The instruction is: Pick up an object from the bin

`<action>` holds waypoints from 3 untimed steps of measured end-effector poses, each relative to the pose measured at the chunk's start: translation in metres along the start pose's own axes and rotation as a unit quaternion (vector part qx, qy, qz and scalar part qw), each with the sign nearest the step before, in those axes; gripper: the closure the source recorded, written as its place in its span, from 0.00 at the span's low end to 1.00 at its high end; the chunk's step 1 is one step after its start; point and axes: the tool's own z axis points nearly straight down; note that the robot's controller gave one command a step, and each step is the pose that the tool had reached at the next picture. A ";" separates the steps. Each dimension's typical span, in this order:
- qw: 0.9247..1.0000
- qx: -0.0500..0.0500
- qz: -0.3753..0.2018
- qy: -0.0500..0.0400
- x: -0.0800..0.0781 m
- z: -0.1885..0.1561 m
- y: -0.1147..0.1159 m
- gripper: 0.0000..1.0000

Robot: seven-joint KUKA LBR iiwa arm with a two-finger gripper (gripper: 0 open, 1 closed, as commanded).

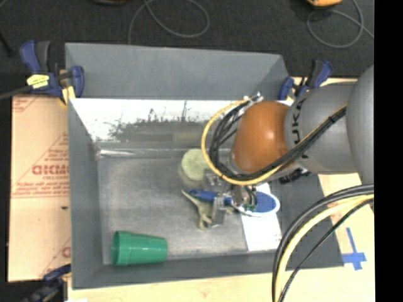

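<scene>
Green is the first thing met at the left: a plastic cup lying on its side near the front left corner of the grey bin, well apart from everything else. A stretch of bare floor lies to its right.

Past the middle a small cluster begins. A pale green, rounded thing sits nearest the back. Just in front of it lies a slim blue piece, and below that an olive-tan scrap.

The gripper stands low in this cluster, right beside the blue piece and the olive-tan scrap, which are the things nearest it. Whether it grips either one, and whether the pincer is apart or together, I cannot tell, since the wrist hides it from above.

To its right a blue-and-white thing peeks out, resting by a white sheet along the right wall. The orange cover, looped with cables, and the grey arm hide the rest of that side.
</scene>
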 end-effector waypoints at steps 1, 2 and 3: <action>1.000 0.000 0.000 0.000 0.000 0.000 0.001 1.00; 1.000 0.000 0.000 0.003 0.002 -0.004 0.001 1.00; 1.000 0.001 0.000 0.010 0.005 -0.024 0.001 1.00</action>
